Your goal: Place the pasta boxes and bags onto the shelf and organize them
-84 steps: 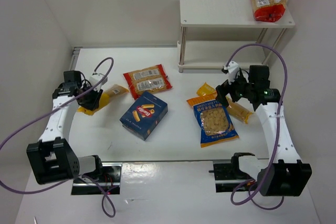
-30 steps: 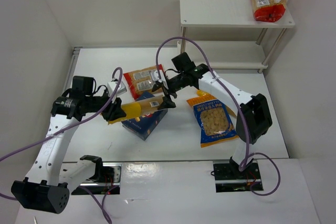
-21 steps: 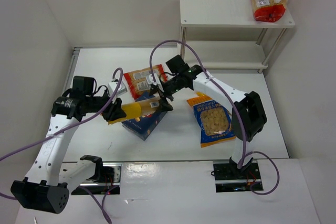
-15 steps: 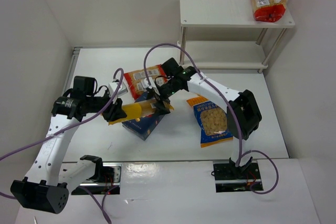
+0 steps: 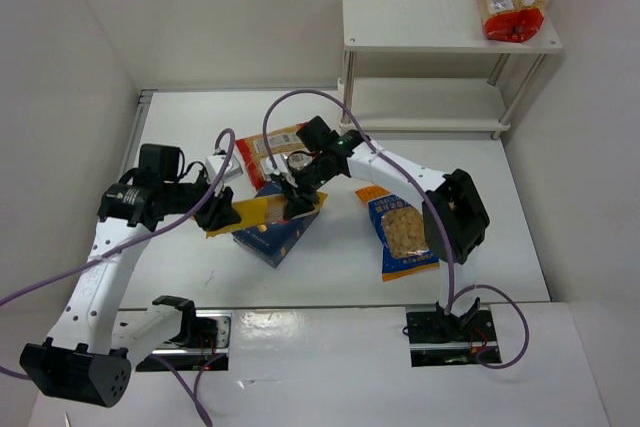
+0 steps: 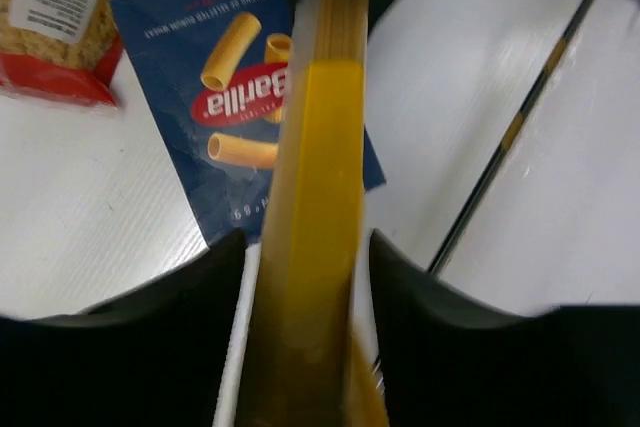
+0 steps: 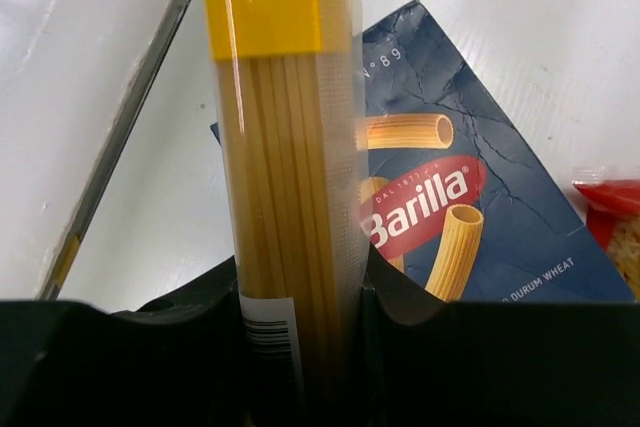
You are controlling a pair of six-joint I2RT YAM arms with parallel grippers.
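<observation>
Currently held: yellow-orange bag, long and narrow, lifted over the dark blue box, one end in each hand.
Bag vs left hand: left hand has the end nearer the left wall; in the left wrist view the bag runs straight out between its fingers.
Bag vs right hand: right hand has the other end, above the box's far corner; in the right wrist view the bag fills the gap between its fingers.
Change, 2.8 s ago: bag was already held above the desk's left side by the left hand; right hand was on the right side by the blue-and-orange bag. Bag is now higher up, and the right arm is stretched across to it.
Change, 1.0 s ago: right hand was only at the bag's tip; it now sits further along, closer to the left hand.
Left hand: opening around the bag.
Right hand: clenched on the bag.
Other bags: one red-edged clear bag on the desk behind the box, partly under the right arm; one red-edged bag on the top board of the shelf.
</observation>
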